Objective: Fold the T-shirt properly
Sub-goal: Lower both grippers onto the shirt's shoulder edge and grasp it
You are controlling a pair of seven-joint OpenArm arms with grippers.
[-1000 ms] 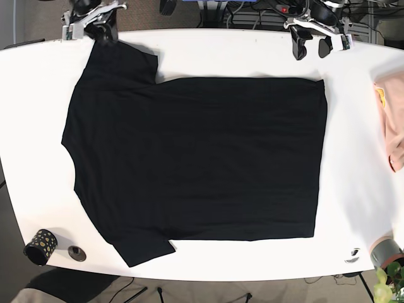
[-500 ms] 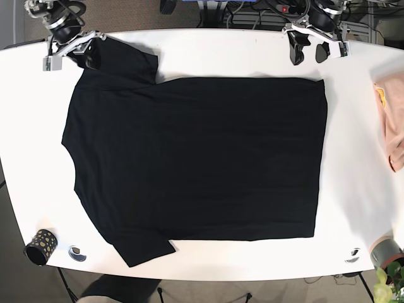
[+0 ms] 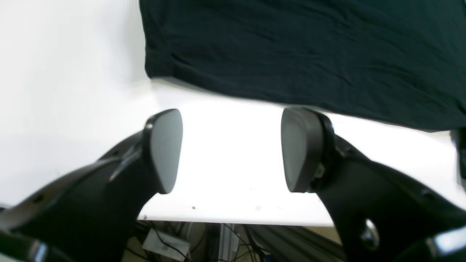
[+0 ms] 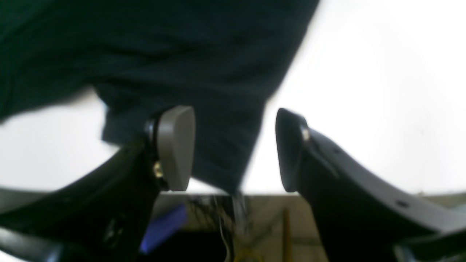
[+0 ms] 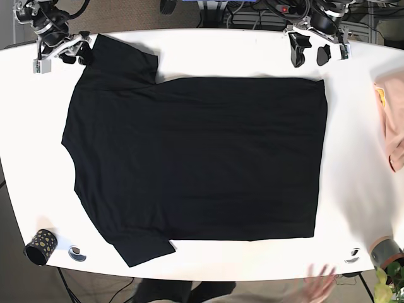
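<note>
Lying flat on the white table (image 5: pixel 189 53), the black T-shirt (image 5: pixel 196 164) is spread out unfolded, collar side toward the base view's left, hem toward the right, one sleeve up at the far-left corner and the other near the front edge. Left gripper (image 5: pixel 310 52) sits at the far edge just past the shirt's hem corner, jaws wide apart and holding nothing; in its wrist view the side edge (image 3: pixel 291 94) lies just ahead of the pads (image 3: pixel 165 149), not between them. Right gripper (image 5: pixel 74 55) is at the far-left corner beside the upper sleeve, jaws also spread; wrist view shows the sleeve (image 4: pixel 204 120) reaching into the gap, next to one pad, the other pad clear of it. Contact not confirmable, view is blurred. Peach garment (image 5: pixel 392 120) at the right table edge, a dotted black cup (image 5: pixel 40 246) at the front-left corner.
</note>
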